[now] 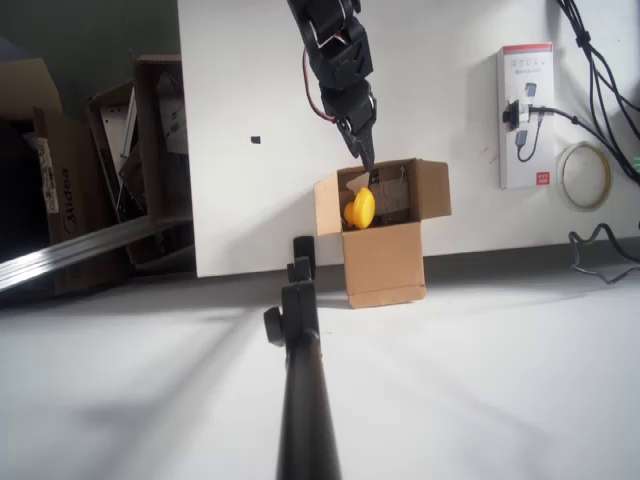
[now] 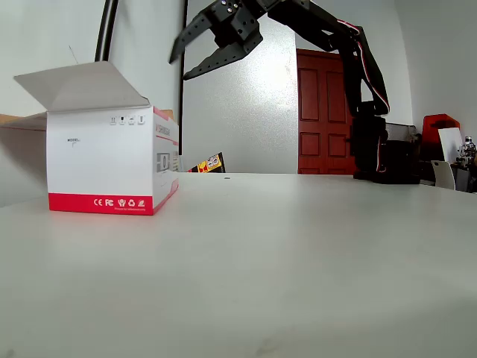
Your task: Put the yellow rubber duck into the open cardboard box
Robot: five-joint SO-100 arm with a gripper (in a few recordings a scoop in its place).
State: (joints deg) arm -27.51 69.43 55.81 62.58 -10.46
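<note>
Claw (image 2: 186, 62) slightly open, holding nothing, raised above the white worktop (image 1: 240, 90). Just below its tips in the overhead view, yellow duck (image 1: 360, 208) inside the open cardboard box (image 1: 385, 262).

Seen from overhead, the yellow rubber duck (image 1: 360, 207) sits inside the open cardboard box (image 1: 383, 258), against its left wall. The small tan box stands just right of the frame's centre, flaps spread.

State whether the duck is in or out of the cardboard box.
In: the yellow rubber duck sits between the open cardboard box flaps, below the slightly open gripper.
</note>
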